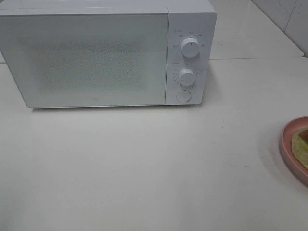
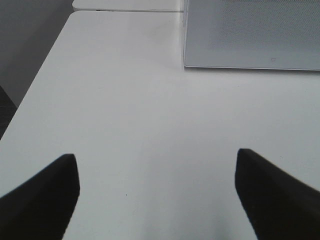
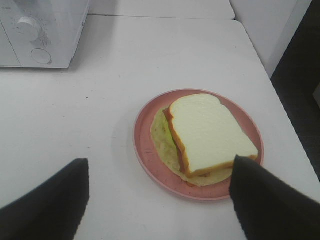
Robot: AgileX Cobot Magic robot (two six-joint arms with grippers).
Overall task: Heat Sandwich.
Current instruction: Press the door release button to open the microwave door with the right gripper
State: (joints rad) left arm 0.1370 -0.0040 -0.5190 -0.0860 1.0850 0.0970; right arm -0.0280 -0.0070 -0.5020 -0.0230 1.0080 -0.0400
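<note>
Microwave (image 1: 91,57) door shut, so sandwich (image 3: 207,135) sits on plate (image 3: 145,150) nearby. R end effector (image 3: 159,197) spread toward it, prob. lining up; L end effector (image 2: 157,192) spread, empty, facing microwave.

The sandwich (image 3: 207,137) lies flat on a round pink plate (image 3: 146,150), nearly as wide as the plate. Its top slice is white bread with a tan crust, and it sits whole and level. A red-orange layer shows along the slice's edge, and pale green lettuce sticks out on the side toward the microwave (image 1: 96,53). The plate stands on the white tabletop (image 3: 100,110), well apart from the microwave. From the high camera only a sliver shows at the right edge.
</note>
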